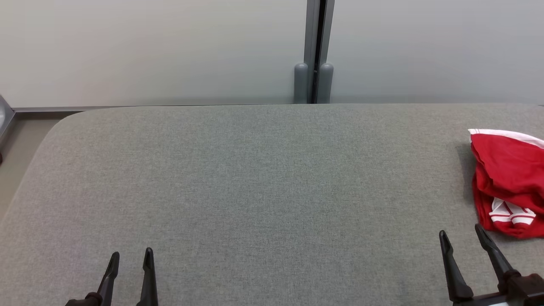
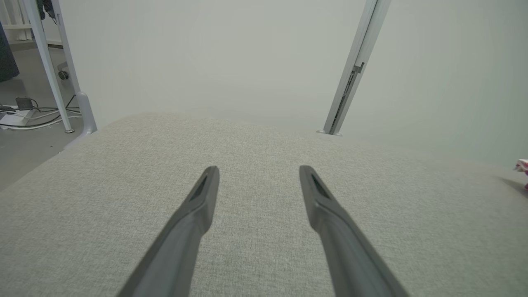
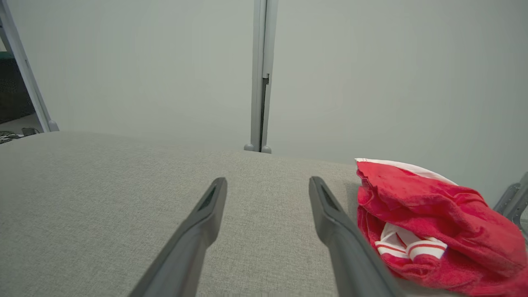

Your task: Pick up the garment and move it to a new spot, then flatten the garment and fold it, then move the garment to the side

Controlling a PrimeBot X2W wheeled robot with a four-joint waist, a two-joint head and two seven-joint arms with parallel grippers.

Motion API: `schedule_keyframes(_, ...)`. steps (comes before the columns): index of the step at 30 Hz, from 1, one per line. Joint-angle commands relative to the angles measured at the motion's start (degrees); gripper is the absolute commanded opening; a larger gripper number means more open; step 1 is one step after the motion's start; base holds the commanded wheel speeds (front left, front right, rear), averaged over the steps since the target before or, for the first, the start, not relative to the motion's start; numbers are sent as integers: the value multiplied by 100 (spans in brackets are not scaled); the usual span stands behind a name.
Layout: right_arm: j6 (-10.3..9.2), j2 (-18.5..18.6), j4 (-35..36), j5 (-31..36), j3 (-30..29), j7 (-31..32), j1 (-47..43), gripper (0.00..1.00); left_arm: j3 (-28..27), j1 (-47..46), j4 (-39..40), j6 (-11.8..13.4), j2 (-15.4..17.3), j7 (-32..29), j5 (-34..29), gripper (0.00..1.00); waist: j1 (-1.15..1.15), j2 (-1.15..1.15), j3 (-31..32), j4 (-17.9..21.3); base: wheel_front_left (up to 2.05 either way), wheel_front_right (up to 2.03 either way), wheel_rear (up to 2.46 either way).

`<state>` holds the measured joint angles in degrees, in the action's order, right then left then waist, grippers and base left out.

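Note:
A crumpled red garment with white trim lies in a heap at the far right of the grey table. In the right wrist view the garment sits just right of my right fingers. My right gripper stands open near the front right, its fingertips a short way left of and below the heap, apart from it. My left gripper is open at the front left with nothing between its fingers. A sliver of the garment shows at the right edge of the left wrist view.
A pale partition wall with a grey post runs behind the table. The table's left corner is rounded, with floor beyond it. Cables and a white frame leg stand on the floor to the left.

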<state>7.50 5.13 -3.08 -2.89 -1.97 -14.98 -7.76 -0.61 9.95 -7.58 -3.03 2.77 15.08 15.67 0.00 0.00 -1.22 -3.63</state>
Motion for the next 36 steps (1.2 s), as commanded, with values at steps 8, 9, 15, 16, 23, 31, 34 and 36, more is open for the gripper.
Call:
schedule_keyframes(8,-1,-165,-47,32,-179,-26,-147,100,69,-14,-19,-50,25,9,41,100,0,0,55,-22,0,0,0)
schedule_keyframes(9,-1,-172,-40,27,-202,-26,-139,100,90,-35,-18,-52,23,9,42,100,0,0,53,-24,0,0,0)
schedule_keyframes(15,-1,-203,-46,38,-194,-26,-123,100,118,-92,5,-42,25,9,42,100,0,0,28,-22,0,0,0)
schedule_keyframes(16,-1,-203,-42,38,-198,-26,-123,100,110,-95,8,-47,25,9,44,100,0,0,25,-22,0,0,0)
schedule_keyframes(23,-1,-210,-69,45,-221,-27,-170,100,150,-103,8,-117,23,9,83,100,0,0,7,-20,0,0,0)
schedule_keyframes(31,0,-265,-223,-385,-157,86,-75,0,217,-26,-154,-189,-39,-84,412,0,0,0,5,-12,0,0,0)
schedule_keyframes(34,0,-246,-261,-774,-159,169,-8,0,191,-97,-177,-199,-24,-167,738,0,0,0,7,-3,0,0,0)
schedule_keyframes(36,0,-239,-275,-900,-159,195,14,0,183,-122,-186,-203,-19,-194,844,0,0,0,8,0,0,0,0)
